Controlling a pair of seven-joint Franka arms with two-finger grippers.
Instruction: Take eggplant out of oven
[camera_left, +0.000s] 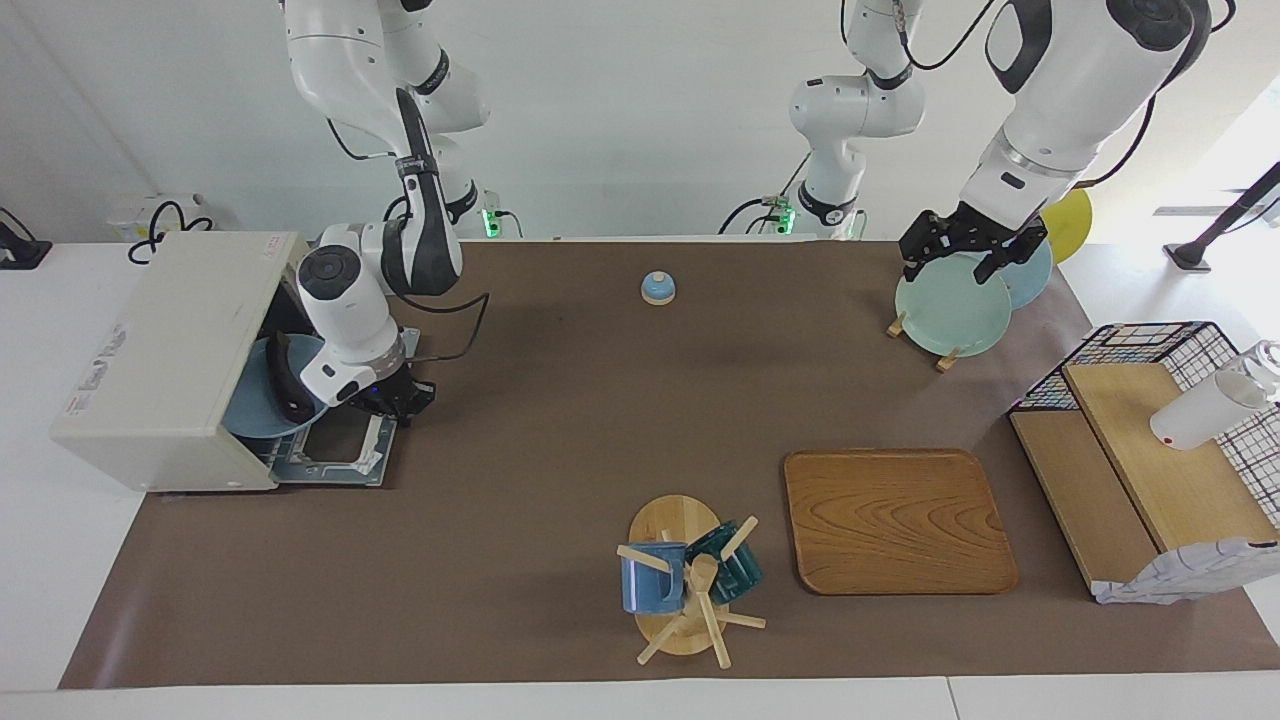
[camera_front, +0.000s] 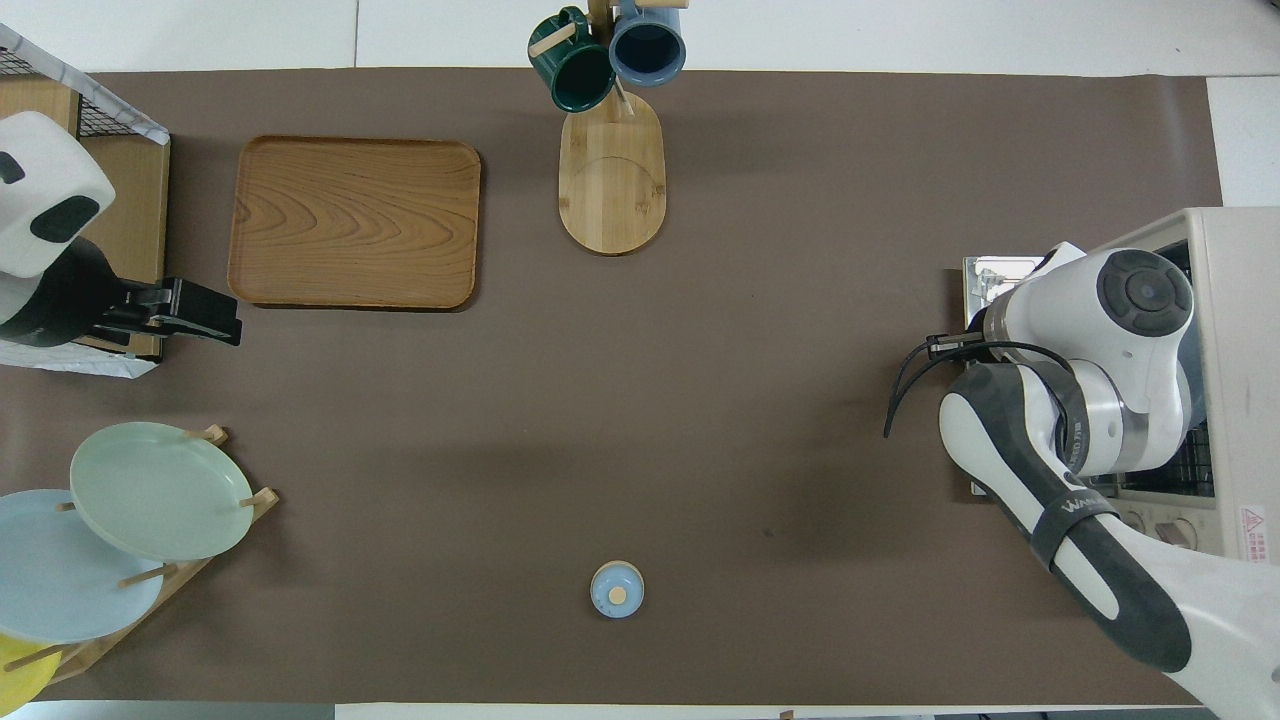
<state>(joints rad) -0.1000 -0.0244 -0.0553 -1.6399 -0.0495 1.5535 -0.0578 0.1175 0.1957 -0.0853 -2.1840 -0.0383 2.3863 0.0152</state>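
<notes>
The cream-white oven (camera_left: 170, 340) stands at the right arm's end of the table, its door (camera_left: 345, 455) folded down flat. A blue plate (camera_left: 250, 412) sticks out of the oven's mouth, and the dark eggplant (camera_left: 288, 385) lies on it. My right gripper (camera_left: 395, 397) is low over the open door, next to the plate's edge. In the overhead view the arm hides it, and only the oven (camera_front: 1240, 300) shows. My left gripper (camera_left: 950, 268) waits open and empty above the table between the plate rack and the wooden tray; it also shows in the overhead view (camera_front: 200, 312).
A rack with a pale green plate (camera_left: 950, 310) stands at the left arm's end. A wooden tray (camera_left: 895, 520), a mug tree (camera_left: 690, 580) with two mugs, a small blue bell (camera_left: 658, 288) and a wire-sided wooden shelf (camera_left: 1150, 450) are also on the table.
</notes>
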